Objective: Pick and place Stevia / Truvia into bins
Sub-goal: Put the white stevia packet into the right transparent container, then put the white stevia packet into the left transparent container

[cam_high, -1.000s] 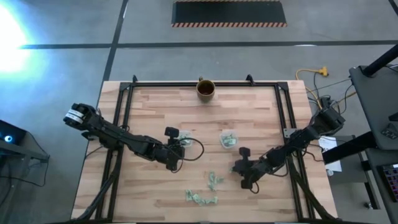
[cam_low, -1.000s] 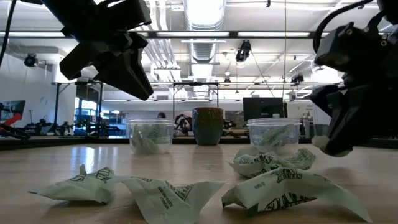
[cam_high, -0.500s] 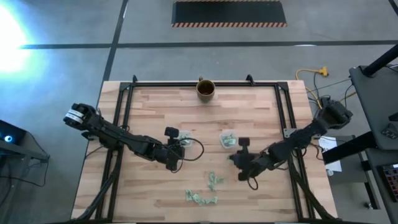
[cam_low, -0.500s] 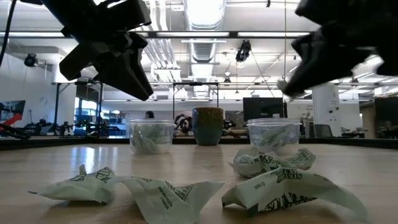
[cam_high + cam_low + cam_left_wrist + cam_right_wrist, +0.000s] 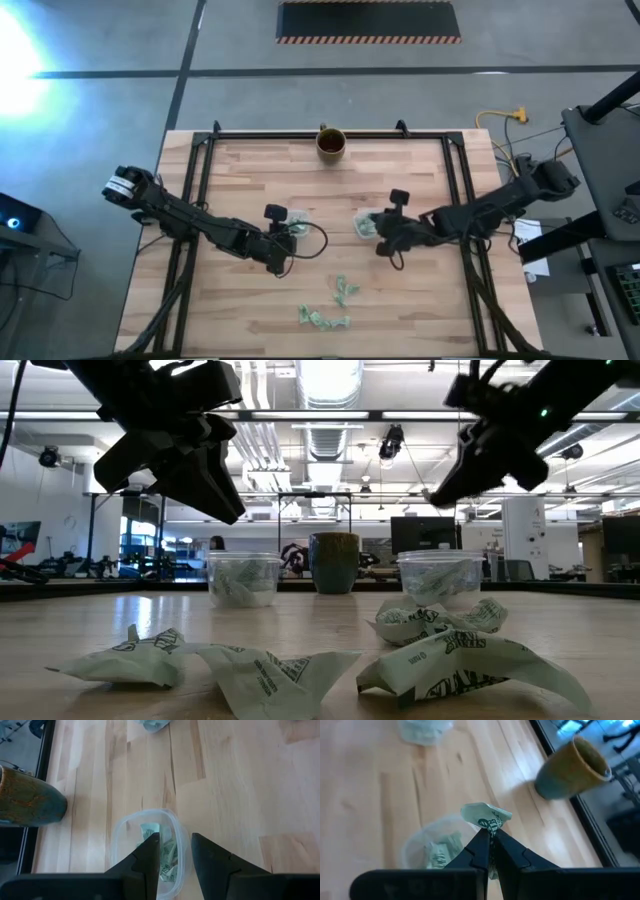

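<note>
Two clear cups stand mid-table, each with green-and-white packets inside: the left cup (image 5: 296,227) (image 5: 149,851) and the right cup (image 5: 366,224) (image 5: 434,849). My left gripper (image 5: 175,847) (image 5: 288,238) hangs open just above the left cup, touching nothing. My right gripper (image 5: 490,842) (image 5: 379,238) hovers over the right cup, shut on one crumpled packet (image 5: 486,816). Several loose packets (image 5: 345,291) (image 5: 322,319) (image 5: 440,660) lie flat on the wood nearer the table's near edge. My right gripper pinches the crumpled packet by its lower edge (image 5: 489,828) between the two fingertips. The rest of the paper stands out past the fingers. The packet is lifted clear, above the right cup's open top.
A brown-gold mug (image 5: 331,143) (image 5: 334,562) stands at the middle of the far edge. A black frame rail (image 5: 330,135) runs along the far edge and down both sides. Bare wood lies between the cups and the loose packets.
My right gripper, shut on its packet, has risen off the table and travelled from the near-right area toward the far edge and slightly left, ending above the right cup. The left arm has kept still.
</note>
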Robot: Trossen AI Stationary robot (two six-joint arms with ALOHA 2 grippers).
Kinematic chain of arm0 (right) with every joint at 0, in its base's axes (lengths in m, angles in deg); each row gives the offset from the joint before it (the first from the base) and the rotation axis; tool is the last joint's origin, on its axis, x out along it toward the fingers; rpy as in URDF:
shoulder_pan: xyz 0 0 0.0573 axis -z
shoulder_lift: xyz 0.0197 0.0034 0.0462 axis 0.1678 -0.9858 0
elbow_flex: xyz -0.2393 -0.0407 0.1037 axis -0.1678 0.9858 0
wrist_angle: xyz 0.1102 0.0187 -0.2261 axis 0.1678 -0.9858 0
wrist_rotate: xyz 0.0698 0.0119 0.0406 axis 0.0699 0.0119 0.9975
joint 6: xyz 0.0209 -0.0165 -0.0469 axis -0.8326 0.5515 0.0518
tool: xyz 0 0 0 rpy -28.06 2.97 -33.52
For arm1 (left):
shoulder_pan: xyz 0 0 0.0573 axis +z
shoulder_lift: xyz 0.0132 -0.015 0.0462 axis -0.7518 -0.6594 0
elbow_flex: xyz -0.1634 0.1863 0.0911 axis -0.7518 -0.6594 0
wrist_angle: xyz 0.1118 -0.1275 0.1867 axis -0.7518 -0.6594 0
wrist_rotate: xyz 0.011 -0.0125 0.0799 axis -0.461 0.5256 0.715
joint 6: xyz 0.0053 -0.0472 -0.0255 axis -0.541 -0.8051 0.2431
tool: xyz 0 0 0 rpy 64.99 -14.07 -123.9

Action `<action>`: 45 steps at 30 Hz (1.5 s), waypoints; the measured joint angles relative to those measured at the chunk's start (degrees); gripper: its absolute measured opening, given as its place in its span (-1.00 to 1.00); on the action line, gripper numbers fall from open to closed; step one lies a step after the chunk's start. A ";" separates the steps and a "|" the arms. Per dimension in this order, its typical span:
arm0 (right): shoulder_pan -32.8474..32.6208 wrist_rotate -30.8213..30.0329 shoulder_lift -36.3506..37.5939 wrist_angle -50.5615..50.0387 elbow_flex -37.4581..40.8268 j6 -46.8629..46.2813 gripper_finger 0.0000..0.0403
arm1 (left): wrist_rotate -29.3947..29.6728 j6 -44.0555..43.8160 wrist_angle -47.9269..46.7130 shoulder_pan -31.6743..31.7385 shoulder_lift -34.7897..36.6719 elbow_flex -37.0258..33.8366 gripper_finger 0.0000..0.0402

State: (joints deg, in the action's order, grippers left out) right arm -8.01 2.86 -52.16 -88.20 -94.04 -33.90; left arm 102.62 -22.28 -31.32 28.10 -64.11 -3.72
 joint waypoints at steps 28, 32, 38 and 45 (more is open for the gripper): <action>2.94 3.94 -2.31 1.05 0.68 -0.20 -0.33 | -1.52 0.13 3.19 0.02 -0.02 -0.07 -0.53; 2.51 7.60 0.24 -0.30 0.70 -0.29 -0.31 | -9.95 1.64 6.32 0.03 -0.02 0.04 -0.53; 0.21 13.13 3.05 -1.76 0.74 -1.24 -0.31 | -31.58 3.09 16.60 -0.19 -0.84 -1.01 -0.53; -3.72 15.15 3.08 -1.77 1.25 -1.91 -0.35 | -33.77 2.03 20.39 -3.59 -5.22 -1.19 -0.53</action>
State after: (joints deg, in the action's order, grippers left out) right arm -11.73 18.01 -49.08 -89.97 -92.79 -35.81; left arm 68.86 -20.25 -10.93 24.51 -69.33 -4.91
